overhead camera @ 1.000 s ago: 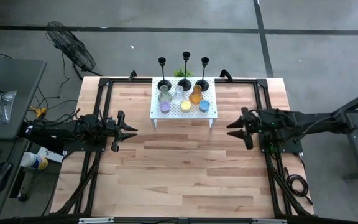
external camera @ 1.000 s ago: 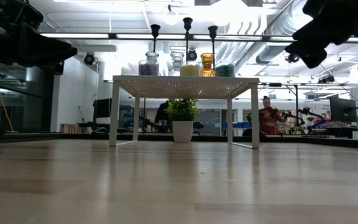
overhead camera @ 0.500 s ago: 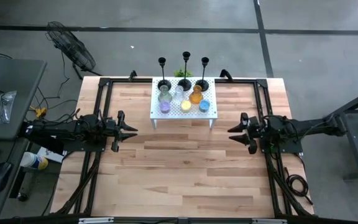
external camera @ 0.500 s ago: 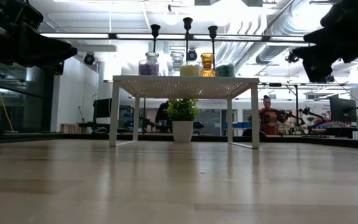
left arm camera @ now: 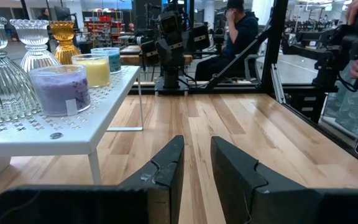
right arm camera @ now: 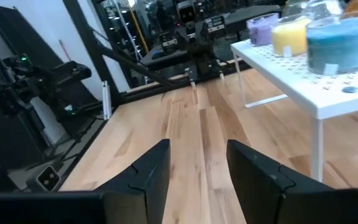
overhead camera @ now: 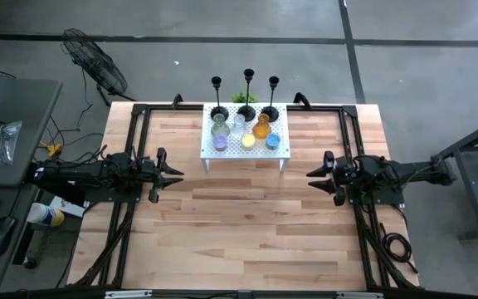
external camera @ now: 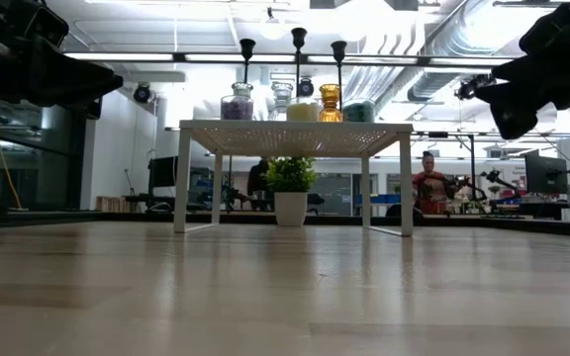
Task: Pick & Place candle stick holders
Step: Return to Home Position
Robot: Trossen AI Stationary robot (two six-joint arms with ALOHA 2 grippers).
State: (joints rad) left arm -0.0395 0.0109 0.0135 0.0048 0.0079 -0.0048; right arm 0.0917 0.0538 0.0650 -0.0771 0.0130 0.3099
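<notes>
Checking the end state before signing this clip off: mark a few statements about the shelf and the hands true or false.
1. The purple candle, yellow candle and blue candle line the shelf's front. True.
2. The right hand holds the blue candle. False: it is open and empty, over the table's right side.
3. Three black candlesticks stand on the shelf. True.
4. The left hand hovers over the shelf. False: it is open, at the table's left side.
</notes>
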